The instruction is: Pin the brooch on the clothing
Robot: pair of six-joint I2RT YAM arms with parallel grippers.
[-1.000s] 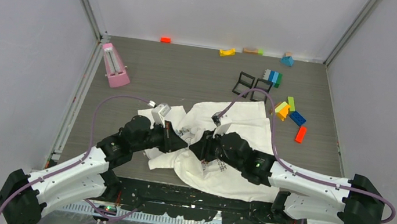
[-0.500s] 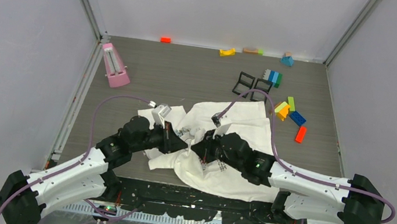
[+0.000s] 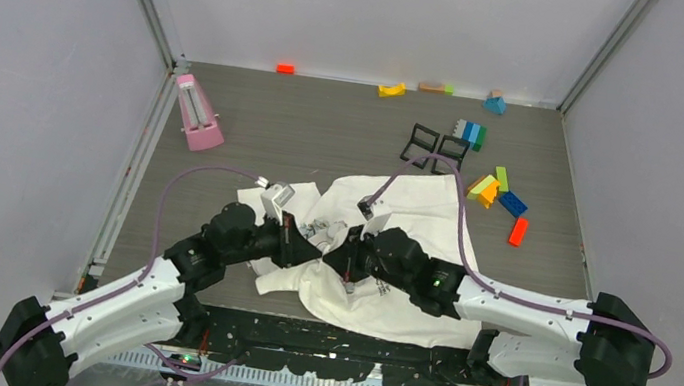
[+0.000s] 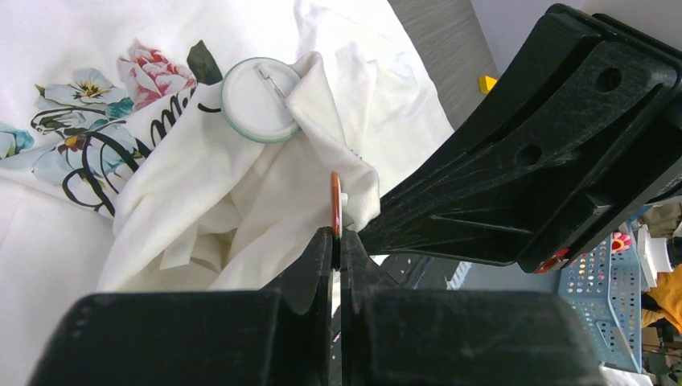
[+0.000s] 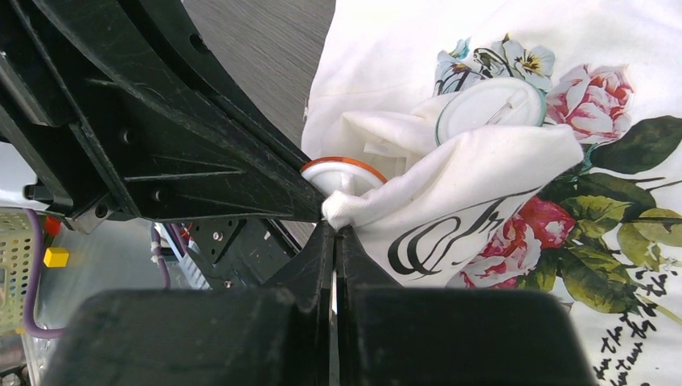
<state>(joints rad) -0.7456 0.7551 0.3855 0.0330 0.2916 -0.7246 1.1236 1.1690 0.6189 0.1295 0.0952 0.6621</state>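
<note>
Left wrist view: the left gripper (image 4: 336, 241) is clenched on a round orange-rimmed brooch (image 4: 334, 201), held edge-on just beside a raised fold of the white rose-printed fabric T-shirt (image 4: 241, 185). The right gripper (image 5: 335, 235) pinches that fold. The shirt lies crumpled mid-worktop, toward the near edge. 1 round teal-rimmed white badge (image 4: 256, 100) rests on it, pin side up.

Only the T-shirt (image 5: 515, 48) bears writing: dark cursive lettering (image 5: 438, 240), too folded to read.
</note>
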